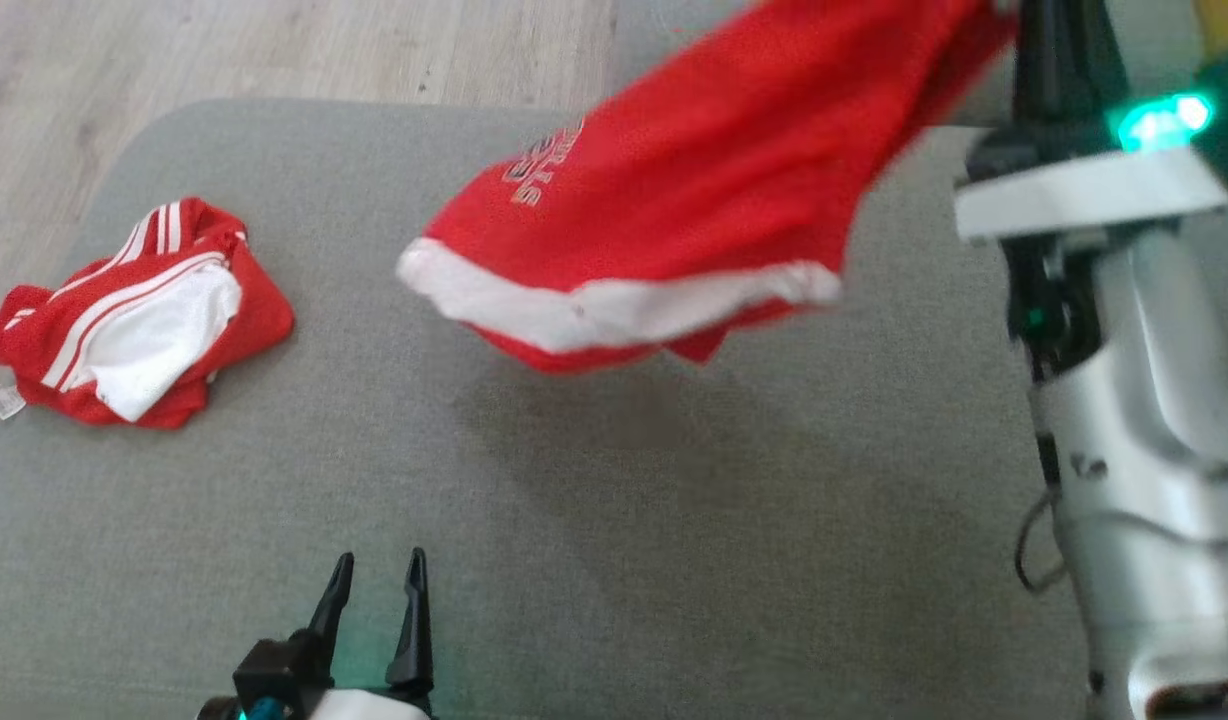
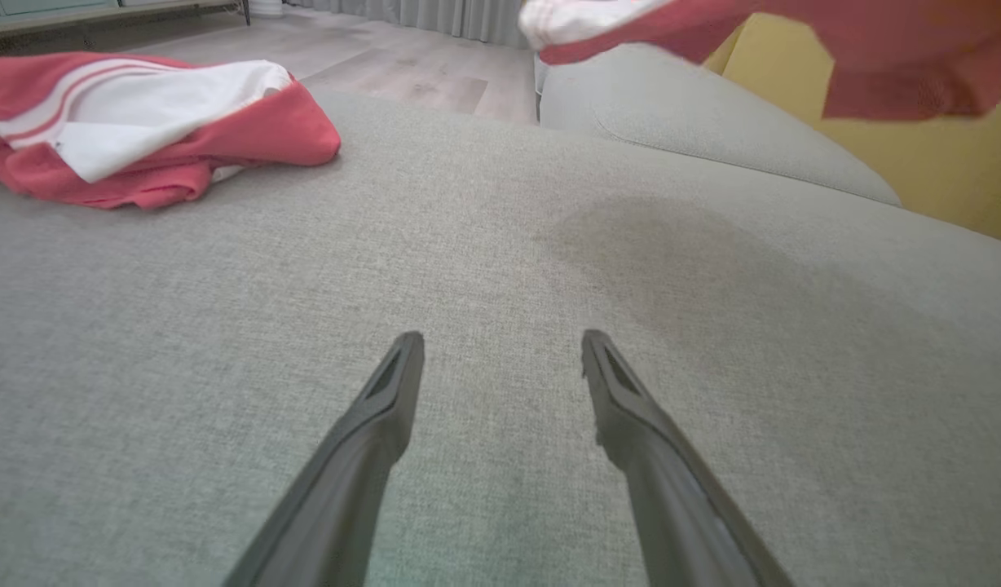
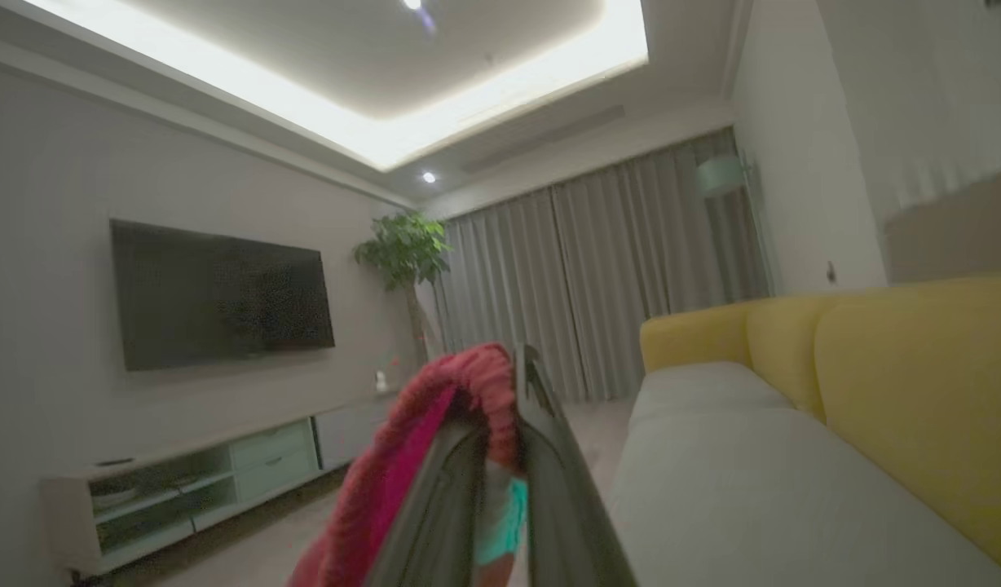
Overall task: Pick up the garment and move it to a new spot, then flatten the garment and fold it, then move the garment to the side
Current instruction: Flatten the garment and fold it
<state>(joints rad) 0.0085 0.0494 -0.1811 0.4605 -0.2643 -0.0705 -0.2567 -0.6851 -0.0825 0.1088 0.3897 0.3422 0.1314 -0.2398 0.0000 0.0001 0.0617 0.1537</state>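
A red garment [image 1: 694,200] with a white hem and a printed logo hangs in the air over the grey sofa cushion [image 1: 614,520], blurred. My right gripper [image 3: 504,391] is shut on its bunched red edge [image 3: 476,383], high at the upper right of the head view. The hanging cloth also shows in the left wrist view as the red garment [image 2: 875,49] at the top. My left gripper [image 1: 374,565] rests low near the cushion's front edge, open, its fingers [image 2: 386,399] holding nothing.
A second crumpled red and white garment [image 1: 134,320] lies at the cushion's left end, seen as the red and white heap [image 2: 142,122] in the left wrist view. Wooden floor [image 1: 274,50] lies beyond. A yellow sofa back [image 3: 916,367] stands to the right.
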